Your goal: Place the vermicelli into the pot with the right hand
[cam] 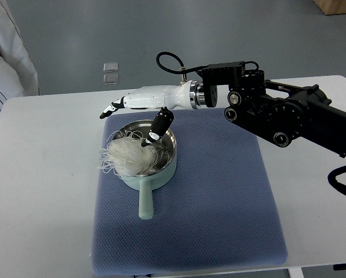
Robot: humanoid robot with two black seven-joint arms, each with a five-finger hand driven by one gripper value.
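Note:
A pale green pot with a steel inside stands on the blue mat, its handle pointing toward me. A white bundle of vermicelli lies in the pot, and loose strands spill over the left rim. My right hand reaches in from the right and hovers over the pot's far rim. Its fingers stretch out to the left past the rim, and the thumb points down onto the top of the bundle. The hand is open and grips nothing.
The blue mat covers the middle of the white table. My bulky black right arm spans the table's far right. A person's white garment shows at the top left corner.

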